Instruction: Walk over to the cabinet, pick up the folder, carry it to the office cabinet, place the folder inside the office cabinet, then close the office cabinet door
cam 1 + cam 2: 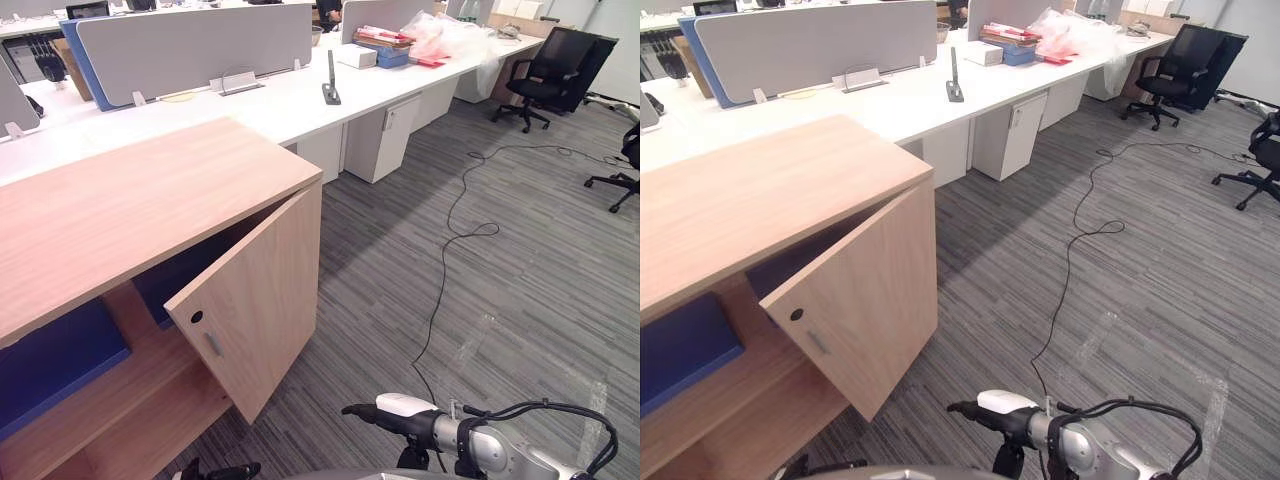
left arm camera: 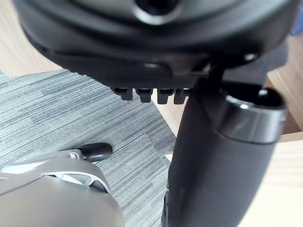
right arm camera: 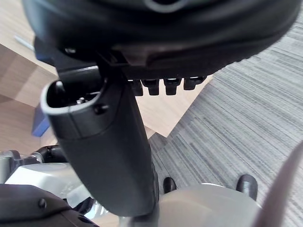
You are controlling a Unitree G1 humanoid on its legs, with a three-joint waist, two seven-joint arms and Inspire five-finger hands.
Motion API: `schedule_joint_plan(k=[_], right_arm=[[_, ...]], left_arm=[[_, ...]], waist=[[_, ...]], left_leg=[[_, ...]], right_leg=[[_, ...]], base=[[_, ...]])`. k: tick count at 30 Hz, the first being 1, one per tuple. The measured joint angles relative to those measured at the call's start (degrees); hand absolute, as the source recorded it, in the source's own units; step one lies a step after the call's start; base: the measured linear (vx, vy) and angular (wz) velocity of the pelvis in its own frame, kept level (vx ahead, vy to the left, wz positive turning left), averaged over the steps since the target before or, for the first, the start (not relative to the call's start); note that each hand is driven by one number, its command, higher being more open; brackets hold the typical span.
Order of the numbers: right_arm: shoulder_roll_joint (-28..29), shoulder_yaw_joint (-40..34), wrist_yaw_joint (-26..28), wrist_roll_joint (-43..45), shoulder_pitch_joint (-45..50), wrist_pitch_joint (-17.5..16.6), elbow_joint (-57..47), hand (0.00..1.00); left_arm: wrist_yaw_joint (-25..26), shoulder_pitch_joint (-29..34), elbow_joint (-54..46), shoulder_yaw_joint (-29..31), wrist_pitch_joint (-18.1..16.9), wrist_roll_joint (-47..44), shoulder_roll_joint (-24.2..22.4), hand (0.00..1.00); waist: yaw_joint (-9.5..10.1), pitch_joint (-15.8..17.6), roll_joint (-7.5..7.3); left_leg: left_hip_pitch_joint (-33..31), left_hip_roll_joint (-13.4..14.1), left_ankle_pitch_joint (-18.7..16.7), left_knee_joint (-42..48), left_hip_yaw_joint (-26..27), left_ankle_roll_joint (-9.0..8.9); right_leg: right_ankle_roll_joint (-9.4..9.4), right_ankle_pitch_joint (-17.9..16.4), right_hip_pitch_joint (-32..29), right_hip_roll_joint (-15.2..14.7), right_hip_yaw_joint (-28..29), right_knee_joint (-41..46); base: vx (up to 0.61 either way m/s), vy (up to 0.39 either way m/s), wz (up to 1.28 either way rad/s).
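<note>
A light wooden cabinet [image 1: 130,200] stands at the left, its door [image 1: 255,310] swung partly open toward the carpet. Inside, a blue folder [image 1: 50,365] lies flat on the upper shelf, and a darker blue shape [image 1: 170,285] sits behind the door. My right hand [image 1: 400,412], its back in a white cover, hangs low over the carpet to the right of the door, its fingers relaxed and holding nothing. At the bottom edge, below the door, my left hand [image 1: 228,470] is also empty, its fingers [image 2: 151,93] straight.
Long white desks [image 1: 290,100] with grey dividers [image 1: 195,45] run behind the cabinet, with a white drawer unit [image 1: 385,135] under them. Black office chairs [image 1: 550,70] stand at the far right. Grey carpet [image 1: 520,280] spreads to the right of the cabinet.
</note>
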Motion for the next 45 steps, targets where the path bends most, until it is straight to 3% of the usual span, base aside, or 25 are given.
schedule_joint_plan(k=[2, 4, 6, 7, 9, 11, 13, 14, 15, 17, 23, 24, 25, 26, 28, 29, 30, 31, 32, 33, 35, 36, 39, 41, 45], right_arm=[[4.0, -0.1, -0.6, -1.6, -0.4, 0.0, 2.9, 1.0], [9.9, -1.8, -1.7, -2.7, -0.4, 0.2, 9.6, 1.0], [18.2, -8.7, -4.5, -6.0, 1.4, 2.6, 19.5, 1.0], [20.0, -11.6, -5.1, -6.2, 2.2, 3.3, 22.0, 1.0], [27.2, -26.1, -8.4, -6.2, 2.9, 5.8, 30.4, 1.0], [32.0, -37.2, -11.7, -3.0, 2.0, 7.7, 37.0, 1.0], [36.6, -52.1, -17.5, 15.6, -0.7, 8.7, 47.0, 1.0], [37.2, -54.9, -18.8, 19.3, -1.7, 8.9, 49.3, 1.0], [37.7, -56.2, -21.4, 30.7, -2.6, 9.5, 53.6, 1.0], [39.0, -57.9, -22.9, 37.5, -1.7, 10.2, 55.4, 1.0], [39.0, -57.8, -24.5, 34.7, 0.0, 11.5, 51.9, 1.0], [39.0, -57.8, -24.4, 33.5, 0.0, 11.6, 51.3, 1.0], [39.2, -58.3, -24.3, 31.3, -0.1, 11.8, 49.8, 1.0], [39.0, -59.8, -23.9, 28.7, -0.6, 12.1, 49.8, 1.0], [39.0, -61.6, -23.3, 26.2, -0.8, 13.1, 50.0, 1.0], [39.1, -62.7, -22.6, 24.9, -0.7, 13.6, 49.4, 1.0], [39.1, -63.8, -22.2, 24.9, -0.8, 13.7, 48.6, 1.0], [39.7, -66.8, -21.4, 25.0, -1.0, 13.7, 48.5, 1.0], [40.9, -68.2, -20.8, 25.2, -1.2, 13.8, 49.1, 1.0], [42.9, -72.7, -19.9, 25.6, -1.3, 13.6, 50.8, 1.0], [42.7, -75.9, -19.6, 25.7, -1.3, 13.6, 51.3, 1.0], [42.2, -78.8, -19.5, 25.7, -1.5, 13.6, 51.5, 1.0], [41.8, -81.5, -19.3, 27.7, -1.1, 13.8, 53.3, 1.0], [41.4, -82.3, -19.4, 27.9, -1.0, 13.9, 54.5, 1.0], [41.3, -82.4, -19.5, 28.7, -0.9, 13.8, 55.4, 1.0]], left_arm=[[0.2, -0.6, -0.4, -0.7, -0.1, -0.5, -0.8, 1.0], [0.1, -1.0, -2.1, -3.8, -0.5, -0.6, -1.0, 1.0], [0.7, -2.5, -4.0, -8.5, -1.8, -0.5, -0.9, 1.0], [0.8, -2.9, -4.2, -9.6, -1.8, -0.5, -0.8, 1.0], [0.9, -4.5, -4.7, -12.7, -1.9, -0.5, -1.5, 1.0], [1.3, -4.6, -4.8, -12.9, -1.8, -0.6, -1.8, 1.0], [2.6, -4.6, -4.8, -12.3, -1.7, -2.8, -1.8, 1.0], [2.9, -4.4, -4.8, -12.1, -1.6, -3.0, -1.8, 1.0], [3.1, -4.0, -4.9, -9.2, -1.4, -4.3, -2.8, 1.0], [3.3, -3.8, -5.3, -7.2, -1.2, -5.4, -3.5, 1.0], [-1.5, -3.0, -7.4, -7.3, -2.6, -5.2, -4.9, 1.0], [-1.9, -3.0, -7.7, -7.2, -2.5, -4.9, -5.0, 1.0], [-3.1, -3.4, -8.2, -5.5, -2.4, -4.8, -5.3, 1.0], [-3.6, -3.8, -9.0, -2.7, -2.4, -5.0, -5.8, 1.0], [-3.7, -3.7, -9.3, -0.9, -2.6, -5.1, -6.4, 1.0], [-3.9, -3.2, -9.0, -0.5, -2.8, -5.0, -6.6, 1.0], [-4.2, -3.2, -8.8, 0.1, -2.8, -5.0, -7.0, 1.0], [-4.6, -3.2, -8.6, 0.6, -2.8, -5.0, -7.1, 1.0], [-5.1, -3.5, -8.3, 1.0, -2.8, -5.0, -6.5, 1.0], [-6.0, -3.8, -6.8, 4.1, -2.4, -5.6, -5.3, 1.0], [-5.4, -2.5, -5.8, 6.4, -2.4, -7.0, -6.3, 1.0], [-5.6, -2.2, -3.8, 8.0, -2.1, -8.1, -6.4, 1.0], [-5.6, 0.4, -1.8, 7.7, -1.6, -10.6, -5.4, 1.0], [-6.3, 2.0, -0.9, 7.5, -1.4, -12.1, -5.3, 1.0], [-6.8, 3.2, -0.9, 6.0, -1.7, -17.7, -5.1, 1.0]], waist=[[0.12, 0.2, 0.23], [0.37, 1.0, 0.09], [0.04, 2.1, -0.84], [-0.08, 2.0, -0.6], [-0.76, 1.9, 0.3], [-1.04, 1.7, -0.42], [-0.76, 1.8, -1.17], [-0.44, 1.9, -1.13], [0.16, 2.0, -0.94], [0.91, 2.1, -1.01], [1.44, 4.0, 0.23], [1.35, 4.6, 0.24], [0.78, 5.5, 0.72], [-0.08, 5.8, 0.79], [0.47, 5.9, 0.67], [0.58, 5.8, 1.61], [0.58, 5.8, 2.78], [0.2, 5.6, 3.08], [-0.63, 5.4, 1.04], [-1.56, 4.9, -1.29], [-0.76, 4.3, 0.19], [-0.67, 4.4, 1.53], [-0.45, 2.8, 1.39], [-0.41, 2.3, 1.44], [-0.52, 1.9, 0.96]], left_leg=[[-1.8, -0.4, 0.0, 0.5, -1.9, 0.46], [-3.4, -2.3, -0.3, 1.9, -6.4, 1.45], [-7.2, -7.1, -0.9, 4.9, -16.7, 3.06], [-8.5, -8.0, -1.0, 5.6, -19.9, 3.79], [-11.8, -11.5, 0.0, 6.1, -32.5, 5.07], [-13.3, -13.8, 2.1, 5.3, -39.2, 4.28], [-15.1, -15.7, 5.4, 3.0, -45.6, 2.7], [-15.5, -15.7, 6.0, 2.3, -46.6, 2.3], [-16.5, -15.2, 6.8, 1.7, -48.1, 1.52], [-16.6, -14.2, 7.1, 1.7, -48.6, 0.97], [-17.5, -12.7, 7.3, 4.2, -50.4, -0.59], [-18.5, -12.6, 6.5, 5.4, -49.1, 0.2], [-22.6, -10.4, 3.7, 9.9, -39.7, 4.01], [-27.8, -7.8, 1.5, 20.2, -28.5, 4.26], [-29.3, -4.7, -2.5, 31.8, -16.8, 5.92], [-27.8, -1.5, -8.7, 37.1, -6.4, 7.94], [-28.1, -1.1, -9.3, 36.7, -4.0, 9.29], [-27.8, -3.5, -9.4, 32.1, -4.2, 9.72], [-27.2, -7.8, -6.2, 26.1, -6.2, 9.2], [-25.8, -8.3, -10.1, 32.4, -2.1, 10.05], [-21.0, -6.1, -14.3, 32.8, -2.1, 5.79], [-17.5, -8.5, -15.4, 26.4, -3.5, 8.8], [-13.7, -13.0, -11.1, 16.9, -4.3, 9.82], [-11.3, -14.6, -8.6, 12.0, -4.8, 10.16], [-6.6, -16.3, -3.6, 2.5, -6.7, 10.13]], right_leg=[[0.35, -2.2, -2.3, -1.0, -1.9, 3.9], [1.17, -9.1, -6.1, -4.8, -5.7, 15.8], [1.13, -15.6, -10.0, -11.9, -7.7, 32.0], [0.73, -15.7, -10.6, -12.3, -5.8, 34.2], [-0.27, -17.1, -10.0, -11.4, 4.4, 36.7], [1.77, -19.2, -7.6, -10.1, 11.2, 34.5], [5.14, -21.9, -4.1, -9.8, 14.9, 29.6], [5.73, -22.2, -3.6, -9.8, 14.5, 28.3], [6.1, -22.5, -1.8, -9.4, 11.6, 24.1], [6.05, -22.5, 0.7, -8.5, 9.8, 20.4], [4.97, -22.3, 3.5, -5.8, 4.0, 18.7], [4.82, -22.2, 3.5, -5.7, 3.0, 18.8], [4.19, -22.0, 3.4, -5.6, 0.0, 19.0], [3.98, -22.0, 3.3, -6.1, -3.2, 19.5], [3.96, -22.0, 3.4, -7.6, -5.6, 20.9], [4.07, -22.1, 3.0, -8.6, -7.7, 23.5], [4.26, -22.3, 2.3, -8.2, -8.6, 25.4], [3.41, -24.2, 0.1, -8.4, -8.1, 26.9], [2.3, -24.2, -0.8, -8.0, -7.8, 23.6], [3.87, -21.1, 1.0, -10.0, -9.2, 19.3], [4.12, -20.4, 2.5, -9.7, -10.6, 18.6], [4.91, -20.1, 3.7, -9.8, -11.7, 17.6], [5.29, -16.6, 5.1, -12.1, -12.7, 14.4], [6.31, -14.4, 6.2, -12.6, -13.2, 12.7], [5.94, -12.4, 7.5, -12.8, -14.9, 11.8]], base=[[0.0, -0.005, 0.53], [0.0, 0.002, 1.06], [0.01, -0.054, 2.18], [0.0, -0.094, 2.92], [0.01, -0.113, 2.79], [0.01, -0.153, 2.28], [-0.01, -0.182, 1.82], [-0.02, -0.184, 1.0], [-0.02, -0.145, 0.59], [-0.01, -0.198, 0.37], [-0.05, -0.119, 0.35], [-0.13, -0.031, 0.74], [-0.12, -0.031, 1.04], [-0.09, -0.026, 1.06], [0.04, 0.034, 0.65], [0.1, 0.098, 0.58], [0.09, 0.132, 0.98], [0.02, 0.086, 1.28], [-0.03, 0.037, 2.08], [-0.03, 0.0, 1.63], [0.07, 0.063, 0.74], [0.08, 0.119, 0.48], [0.06, 0.077, 0.32], [0.1, 0.058, 0.18], [0.05, -0.021, 0.21]])
